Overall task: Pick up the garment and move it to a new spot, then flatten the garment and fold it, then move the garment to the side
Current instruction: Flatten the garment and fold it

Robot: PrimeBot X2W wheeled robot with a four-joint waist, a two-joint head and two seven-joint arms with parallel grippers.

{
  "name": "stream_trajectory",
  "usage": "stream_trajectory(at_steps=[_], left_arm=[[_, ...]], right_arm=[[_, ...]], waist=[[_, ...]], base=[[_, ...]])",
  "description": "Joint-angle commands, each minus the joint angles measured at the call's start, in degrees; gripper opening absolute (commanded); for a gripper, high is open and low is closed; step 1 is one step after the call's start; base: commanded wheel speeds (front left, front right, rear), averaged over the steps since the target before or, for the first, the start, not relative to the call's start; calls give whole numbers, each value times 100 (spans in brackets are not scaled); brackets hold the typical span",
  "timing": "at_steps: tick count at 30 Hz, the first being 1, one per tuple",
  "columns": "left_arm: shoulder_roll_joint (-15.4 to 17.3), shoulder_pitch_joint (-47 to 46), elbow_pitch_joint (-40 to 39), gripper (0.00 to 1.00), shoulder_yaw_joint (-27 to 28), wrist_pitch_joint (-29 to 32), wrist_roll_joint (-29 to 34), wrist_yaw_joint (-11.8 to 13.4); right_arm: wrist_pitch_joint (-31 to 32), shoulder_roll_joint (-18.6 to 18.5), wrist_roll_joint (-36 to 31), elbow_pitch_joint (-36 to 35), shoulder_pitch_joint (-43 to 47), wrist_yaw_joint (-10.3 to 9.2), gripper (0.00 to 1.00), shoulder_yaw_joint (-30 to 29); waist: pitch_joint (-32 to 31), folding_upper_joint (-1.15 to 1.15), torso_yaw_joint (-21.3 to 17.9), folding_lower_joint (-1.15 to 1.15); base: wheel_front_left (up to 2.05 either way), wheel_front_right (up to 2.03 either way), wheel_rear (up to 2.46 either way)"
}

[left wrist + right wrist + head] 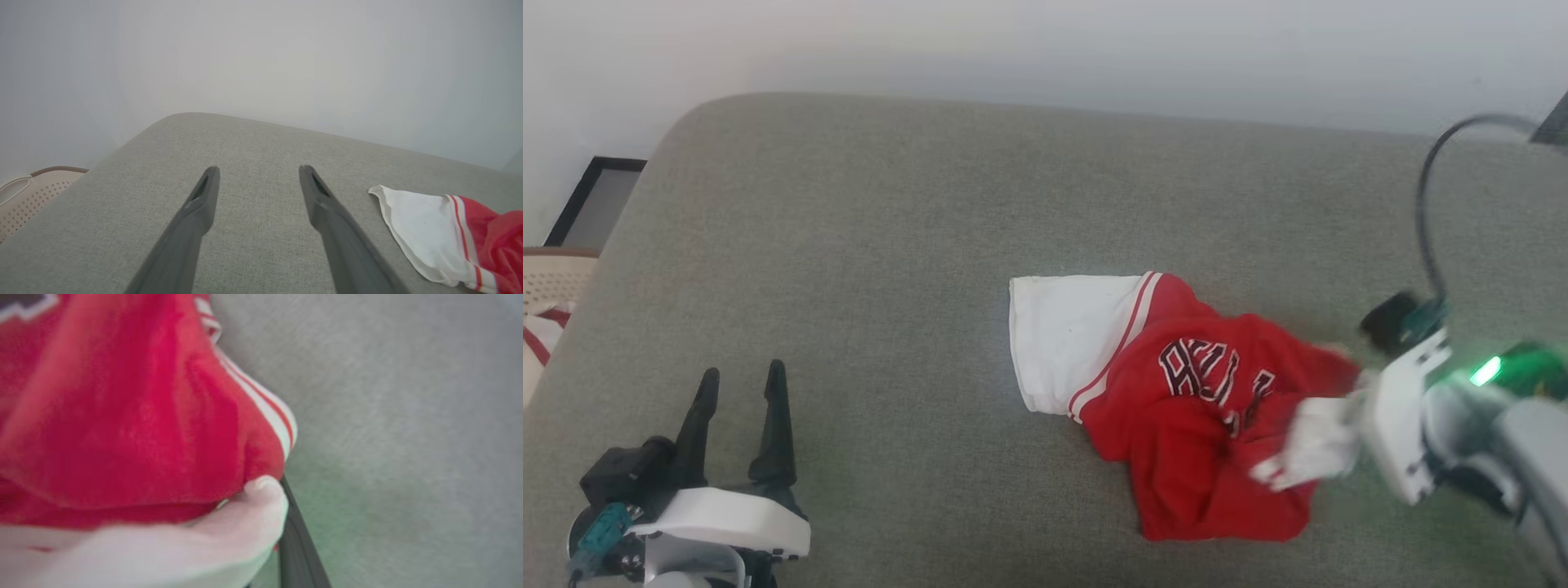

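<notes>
The garment, a red T-shirt with white sleeves and dark block letters, lies crumpled right of centre on the grey cushion. One white sleeve is spread toward the left. My right gripper comes in from the right, shut on the garment's right edge, where red and white cloth bunch up. In the right wrist view the garment is pinched close to the lens and one dark finger shows beside it. At the lower left my left gripper stands open above bare cushion, well apart from the garment, as the left gripper also appears in its wrist view.
A cream perforated basket holding striped cloth stands off the cushion's left edge, and the basket also appears in the left wrist view. A black-framed panel leans by the pale wall. A dark cable loops above my right wrist.
</notes>
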Motion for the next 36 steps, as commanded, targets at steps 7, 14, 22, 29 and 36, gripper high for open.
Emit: stream_trajectory(at_steps=[7,14,22,29,36], left_arm=[[-116,-271,67,100,-116,-36,68,-91],[-235,-471,211,100,-248,-35,147,-191],[-290,-625,300,100,-321,-41,202,-276],[-307,-786,396,100,-337,-42,268,-316],[-188,-978,443,100,-332,4,302,-345]], right_arm=[[-305,-411,-241,536,-895,-12,0,32],[-705,-640,-391,1388,-1572,-12,0,317],[-1122,-641,-461,2419,-2002,-12,0,587],[-1415,-311,-135,3265,-2257,-12,94,794],[-1786,-64,160,3410,-2456,-12,100,1051]], waist=[[185,0,155,0],[328,0,340,0],[487,0,486,0],[612,0,531,0],[543,0,346,0]], base=[[0,0,0],[0,0,0],[0,0,0],[0,0,0],[0,0,0]])
